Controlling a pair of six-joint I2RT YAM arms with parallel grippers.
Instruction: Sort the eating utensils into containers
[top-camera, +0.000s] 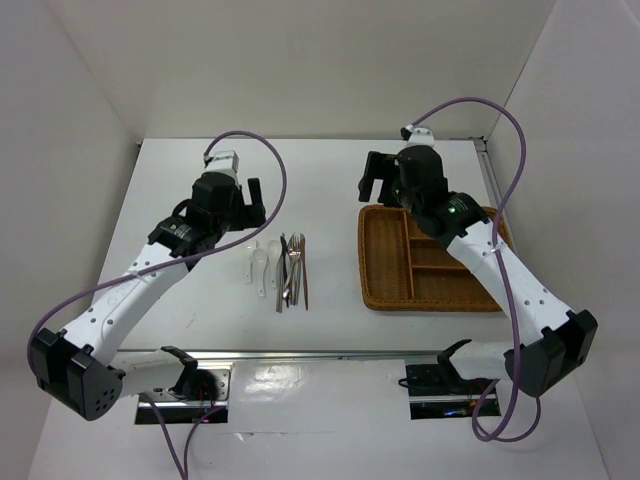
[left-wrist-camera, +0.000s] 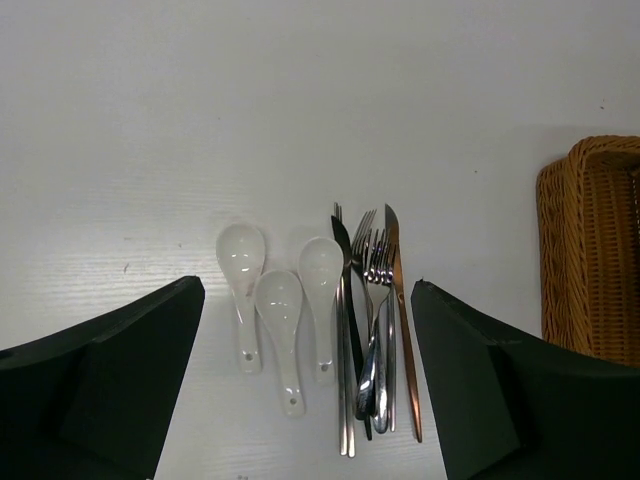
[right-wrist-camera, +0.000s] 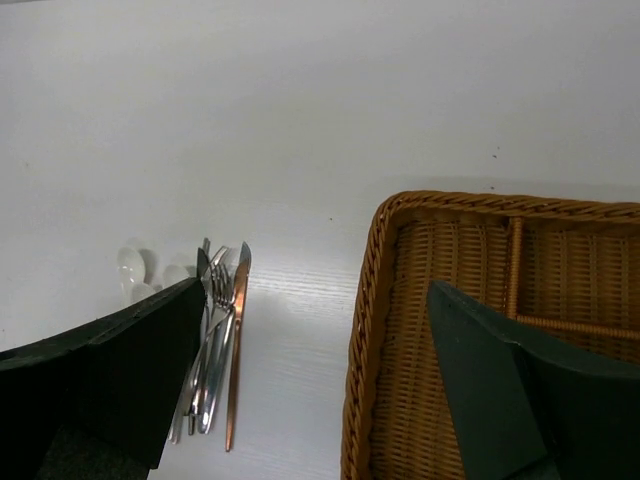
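Observation:
Three white short spoons (left-wrist-camera: 279, 318) lie side by side on the white table, with a bundle of silver forks (left-wrist-camera: 376, 300), a thin dark piece (left-wrist-camera: 344, 270) and a reddish-brown stick (left-wrist-camera: 402, 320) right of them. The pile sits at mid-table in the top view (top-camera: 283, 268). My left gripper (top-camera: 248, 205) is open and empty, hovering high, beyond the pile and to its left. The brown wicker tray (top-camera: 385, 262) lies to the right; its visible compartments hold nothing. My right gripper (top-camera: 377, 180) is open and empty above the tray's far left corner (right-wrist-camera: 385, 215).
White walls close in the table on three sides. A metal rail (top-camera: 300, 355) runs along the near edge by the arm bases. My right arm (top-camera: 480, 245) crosses over the tray's right part and hides it. The utensils also show in the right wrist view (right-wrist-camera: 218, 330).

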